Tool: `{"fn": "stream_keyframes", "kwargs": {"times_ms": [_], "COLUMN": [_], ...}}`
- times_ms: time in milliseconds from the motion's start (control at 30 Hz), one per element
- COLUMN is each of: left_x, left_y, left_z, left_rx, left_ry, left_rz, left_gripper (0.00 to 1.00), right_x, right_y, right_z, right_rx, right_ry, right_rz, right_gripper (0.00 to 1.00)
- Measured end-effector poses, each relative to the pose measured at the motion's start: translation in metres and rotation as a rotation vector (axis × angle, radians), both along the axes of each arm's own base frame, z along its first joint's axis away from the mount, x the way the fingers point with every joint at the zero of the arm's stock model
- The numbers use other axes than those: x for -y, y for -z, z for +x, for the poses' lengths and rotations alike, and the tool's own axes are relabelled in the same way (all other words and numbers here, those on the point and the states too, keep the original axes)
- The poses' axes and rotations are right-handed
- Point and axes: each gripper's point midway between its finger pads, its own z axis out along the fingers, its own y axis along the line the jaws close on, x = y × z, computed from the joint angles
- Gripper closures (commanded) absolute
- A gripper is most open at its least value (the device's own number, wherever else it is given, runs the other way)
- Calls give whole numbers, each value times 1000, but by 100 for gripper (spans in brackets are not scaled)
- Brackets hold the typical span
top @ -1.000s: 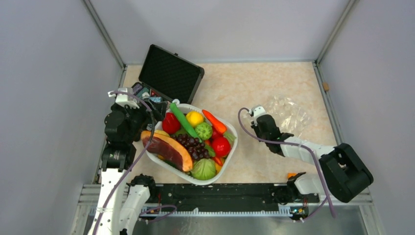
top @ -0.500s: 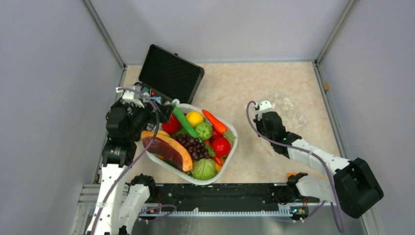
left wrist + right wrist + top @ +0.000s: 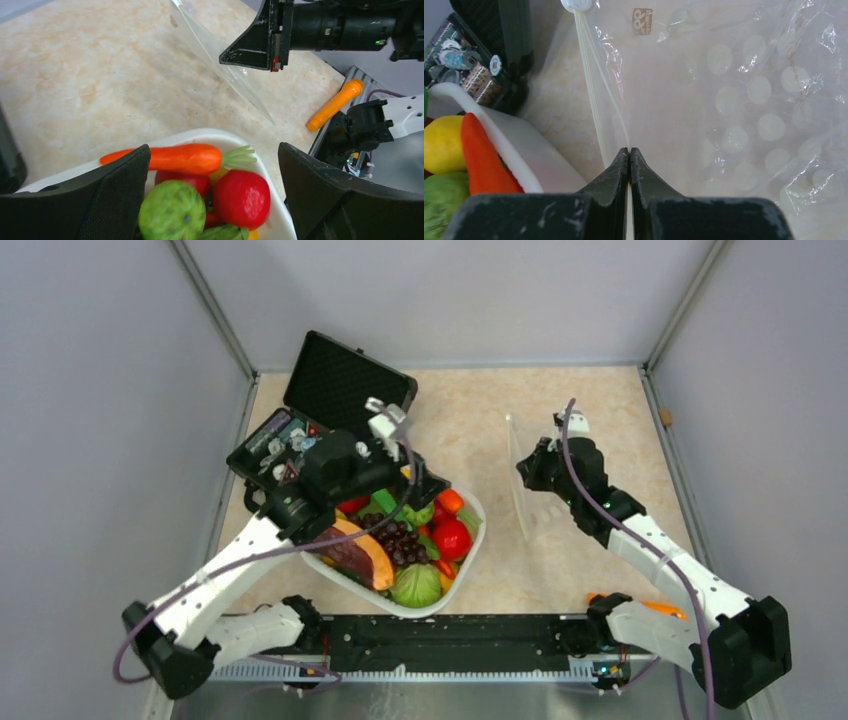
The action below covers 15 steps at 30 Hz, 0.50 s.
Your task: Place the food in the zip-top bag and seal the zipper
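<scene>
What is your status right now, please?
Left gripper open, empty, over basket. Right gripper shut on bag near zipper, bag held up. Food in basket, none bagged. Nothing between basket and bag.

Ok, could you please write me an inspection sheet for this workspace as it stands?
Surface: beige tabletop, no spills seen.
Job's things: zip-top bag held up near its zipper, no food seen inside. Tomato and lemon lie in the white basket.
Clutter: open black case, papaya slice, grapes, orange tool.
Grippers: left gripper, jaws open over the basket. Right gripper, jaws shut on the bag.
Cables: purple cable along each arm, no snag seen.
Surroundings: grey walls, metal rails along the table edges, small brown block on the right rail.
</scene>
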Motion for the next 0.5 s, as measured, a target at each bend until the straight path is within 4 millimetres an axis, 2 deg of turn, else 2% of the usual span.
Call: {"fn": "stream_keyframes", "kwargs": {"times_ms": [233, 400, 500], "left_x": [81, 104, 114], "left_y": [35, 70, 74], "left_z": [18, 27, 32], "left_rx": [-116, -188, -209], "left_ry": [68, 50, 46], "left_rz": [130, 170, 140], "left_gripper": [13, 21, 21], "right_x": [2, 3, 3], "right_y": [-24, -27, -25], "right_z": [-12, -16, -17], "right_rx": [8, 0, -15], "right_ry": [54, 70, 77], "right_rz": [133, 164, 172], "right_gripper": [100, 100, 100]}}
